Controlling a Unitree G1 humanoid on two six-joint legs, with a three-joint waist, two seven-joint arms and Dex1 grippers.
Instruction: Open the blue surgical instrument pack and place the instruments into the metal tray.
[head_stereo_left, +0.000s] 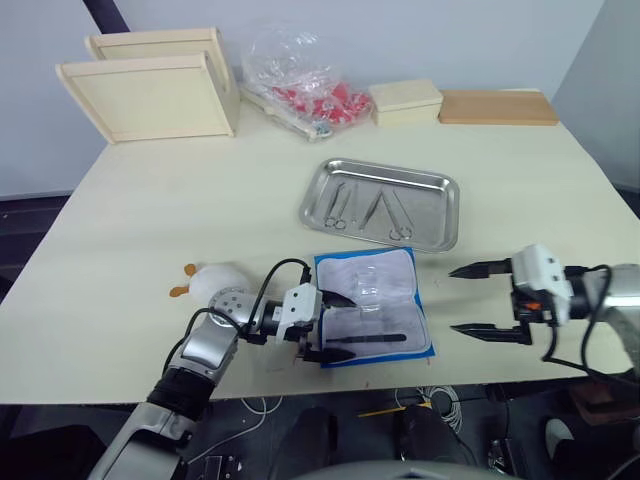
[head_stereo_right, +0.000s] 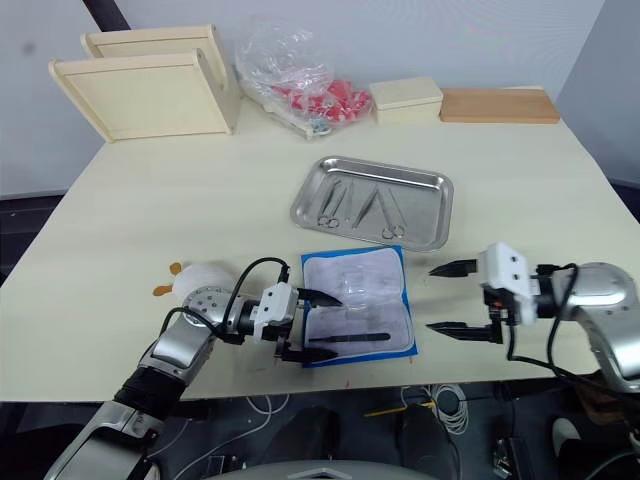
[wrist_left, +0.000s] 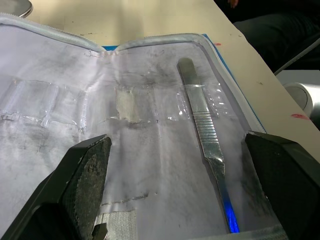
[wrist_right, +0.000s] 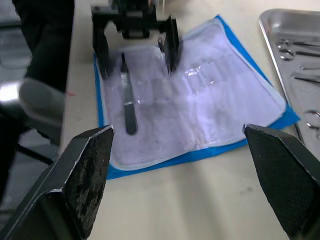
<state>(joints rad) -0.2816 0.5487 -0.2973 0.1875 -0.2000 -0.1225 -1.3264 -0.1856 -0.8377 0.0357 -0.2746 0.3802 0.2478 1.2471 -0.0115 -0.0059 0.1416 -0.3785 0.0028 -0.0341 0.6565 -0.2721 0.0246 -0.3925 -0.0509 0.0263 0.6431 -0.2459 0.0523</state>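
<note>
The blue surgical instrument pack lies unfolded near the table's front edge, its whitish clear-pocketed panel facing up. One thin dark instrument still lies in a pocket along the near side of the pack. My left gripper is open at the pack's left edge, one finger on each side of that tool's end, not touching it. My right gripper is open just right of the pack, holding nothing. Behind the pack, the metal tray holds several instruments.
Two pale wooden trays lean at the back left. A clear bag of red items, a pale box and a wooden board line the back edge. A white round toy lies left of my left wrist.
</note>
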